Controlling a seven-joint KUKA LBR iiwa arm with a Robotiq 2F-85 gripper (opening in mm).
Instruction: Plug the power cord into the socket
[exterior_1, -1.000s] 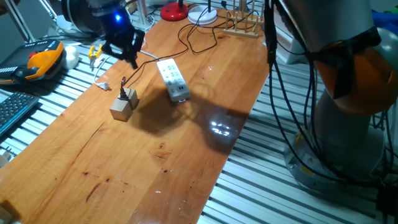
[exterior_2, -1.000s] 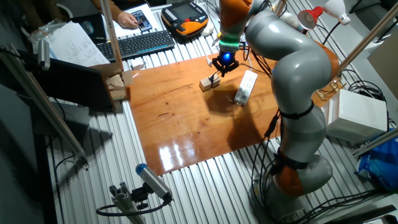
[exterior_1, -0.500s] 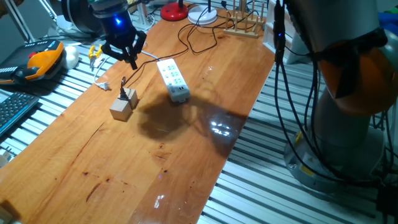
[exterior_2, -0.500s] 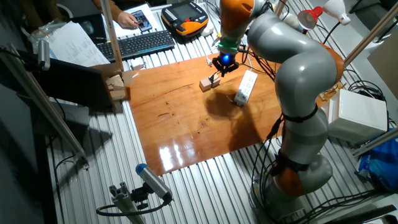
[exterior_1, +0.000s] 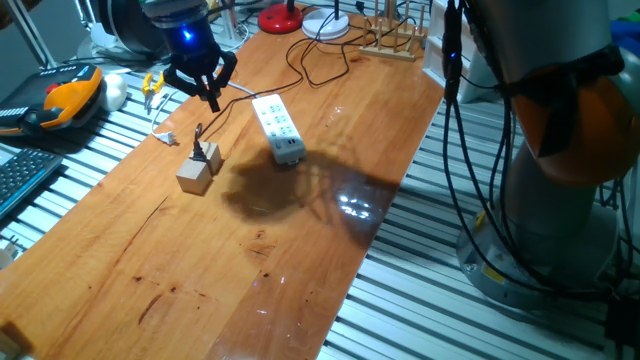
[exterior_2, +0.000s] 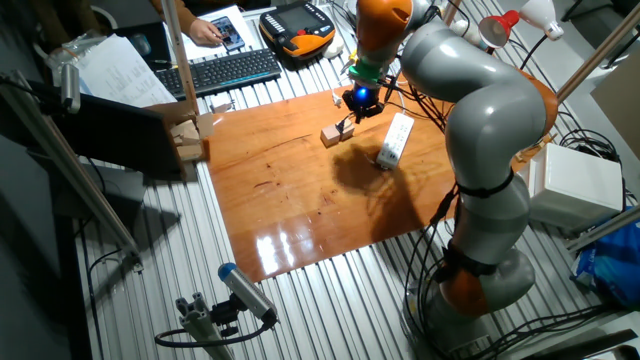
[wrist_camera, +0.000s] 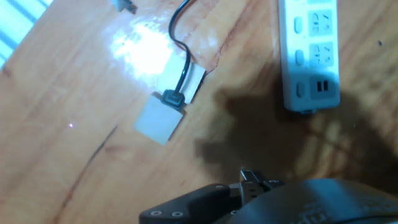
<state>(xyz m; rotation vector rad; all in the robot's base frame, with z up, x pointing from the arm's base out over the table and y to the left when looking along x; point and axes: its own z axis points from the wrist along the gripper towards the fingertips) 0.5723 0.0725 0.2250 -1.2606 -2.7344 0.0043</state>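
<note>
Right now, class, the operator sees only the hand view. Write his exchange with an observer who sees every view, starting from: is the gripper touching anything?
Observer: No. The gripper hangs above the table, clear of the plug.
Operator: Where does the strip's lead go?
Observer: From the strip it runs behind the gripper, to a white plug at the table's edge.

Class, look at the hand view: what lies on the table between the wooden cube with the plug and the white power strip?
Only bare wood and shadow lie between the plug and the power strip.
</note>
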